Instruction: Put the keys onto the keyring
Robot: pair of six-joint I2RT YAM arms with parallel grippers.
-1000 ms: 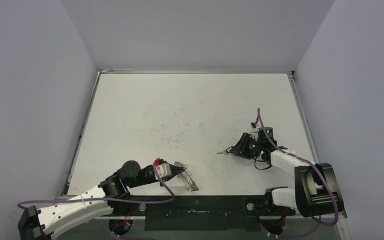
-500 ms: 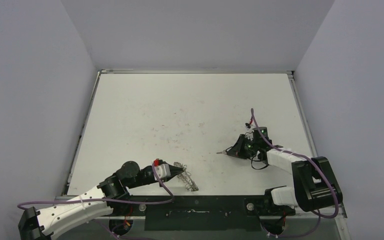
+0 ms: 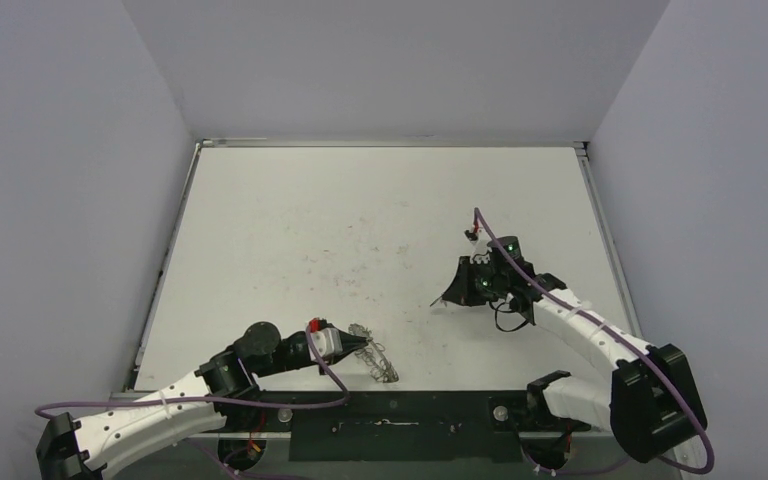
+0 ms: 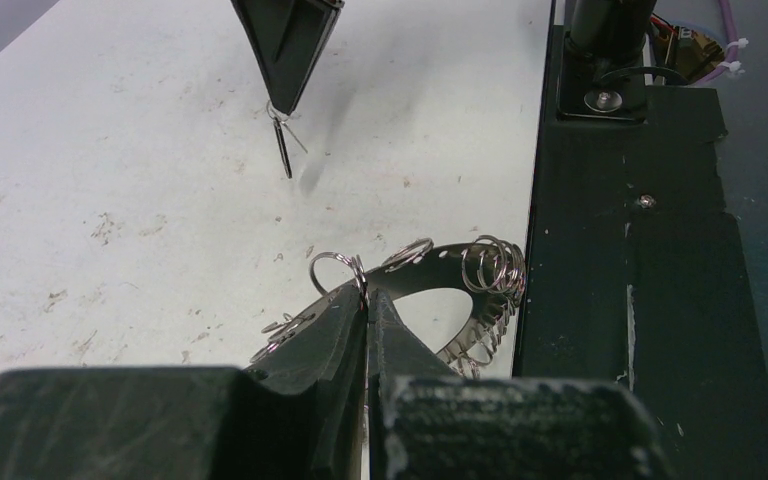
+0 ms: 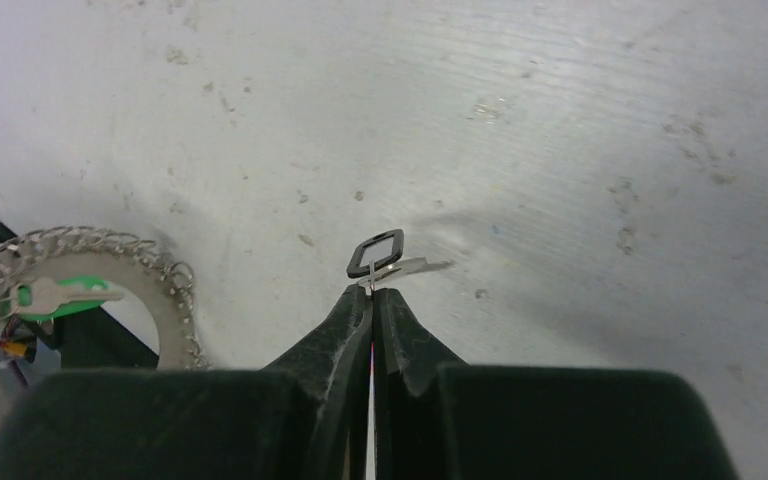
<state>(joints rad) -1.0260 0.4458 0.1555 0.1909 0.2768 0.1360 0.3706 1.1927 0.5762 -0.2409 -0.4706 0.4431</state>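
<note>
**Left of the right gripper (image 3: 442, 300): the keyring (image 3: 377, 362)**

You have the keyring pinched tight in the left gripper (image 4: 366, 292), well apart from the right one and nearer the bases. The right one is clamped on the keys (image 5: 378, 252), which stick straight out past its tips.

Above the table (image 3: 360, 220), the keyring (image 3: 375, 360) is held up at the near edge, left of centre, just beside the base rail (image 3: 400, 425) that runs along the front. The left gripper (image 3: 360, 342) reaches in from the left, with the ring's rim pinched between its fingers. Farther back and to the right, well apart from the ring, the right gripper (image 3: 438, 300) points left with the keys (image 5: 380, 255) nipped at its tip, above the tabletop.
</note>
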